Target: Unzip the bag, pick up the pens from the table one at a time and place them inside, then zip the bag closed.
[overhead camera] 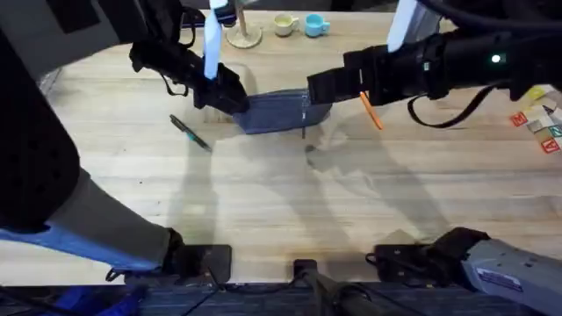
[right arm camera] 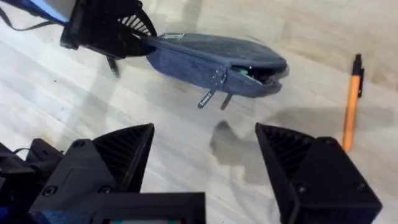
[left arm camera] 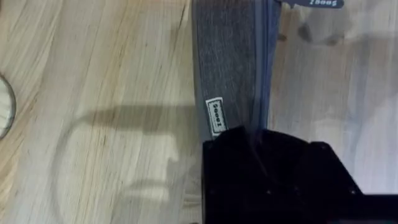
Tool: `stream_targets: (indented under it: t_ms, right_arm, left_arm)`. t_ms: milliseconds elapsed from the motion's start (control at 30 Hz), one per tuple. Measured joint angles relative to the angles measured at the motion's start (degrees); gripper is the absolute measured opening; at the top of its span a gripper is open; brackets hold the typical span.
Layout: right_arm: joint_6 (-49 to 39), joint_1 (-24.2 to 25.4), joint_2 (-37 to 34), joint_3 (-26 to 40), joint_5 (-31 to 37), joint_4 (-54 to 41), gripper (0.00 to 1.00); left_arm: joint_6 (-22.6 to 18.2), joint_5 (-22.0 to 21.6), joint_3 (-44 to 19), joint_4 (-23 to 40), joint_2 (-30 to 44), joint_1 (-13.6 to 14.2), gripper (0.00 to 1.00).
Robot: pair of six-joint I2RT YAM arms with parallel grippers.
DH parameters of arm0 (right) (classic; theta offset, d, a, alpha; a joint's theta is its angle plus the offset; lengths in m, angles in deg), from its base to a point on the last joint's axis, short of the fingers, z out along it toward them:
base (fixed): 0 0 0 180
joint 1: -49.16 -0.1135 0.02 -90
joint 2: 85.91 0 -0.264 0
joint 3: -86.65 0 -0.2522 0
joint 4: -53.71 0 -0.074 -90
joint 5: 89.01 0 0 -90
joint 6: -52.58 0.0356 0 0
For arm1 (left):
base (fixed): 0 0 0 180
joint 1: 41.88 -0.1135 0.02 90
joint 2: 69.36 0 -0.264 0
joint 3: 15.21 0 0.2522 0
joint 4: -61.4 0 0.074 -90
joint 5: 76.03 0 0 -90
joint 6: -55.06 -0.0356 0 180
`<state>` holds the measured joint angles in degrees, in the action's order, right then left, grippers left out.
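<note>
The blue-grey bag (overhead camera: 283, 111) is at the middle back of the table (overhead camera: 281, 202). My left gripper (overhead camera: 230, 98) is shut on its left end, and the fabric (left arm camera: 230, 74) runs out from under the black fingers (left arm camera: 273, 168). In the right wrist view the bag (right arm camera: 211, 56) gapes at its near end, with its zip pulls hanging down. My right gripper (right arm camera: 205, 152) is open, hovering just short of that end with nothing in it. The orange pen (overhead camera: 371, 111) (right arm camera: 351, 106) lies right of the bag. The dark pen (overhead camera: 190, 132) lies to its left front.
Two small cups (overhead camera: 299, 25) and a wooden stand (overhead camera: 244, 35) are at the table's back edge. Coloured blocks (overhead camera: 543, 123) lie at the far right. Bare wood stretches in front of the bag.
</note>
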<state>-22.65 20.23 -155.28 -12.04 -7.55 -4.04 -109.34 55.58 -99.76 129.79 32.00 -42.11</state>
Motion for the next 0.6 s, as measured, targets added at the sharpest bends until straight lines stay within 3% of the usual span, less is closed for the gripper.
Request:
stream_targets:
  t_ms: [533,600]
  right_arm:
    - [2.2,0.0,-0.3,0.0,0.0,-0.7,0.996]
    - [4.0,0.0,-3.4,0.0,-0.3,-0.7,0.997]
  left_arm:
    - [0.0,0.0,0.0,0.0,0.0,0.0,0.043]
    - [0.0,0.0,0.0,0.0,0.0,0.0,0.043]
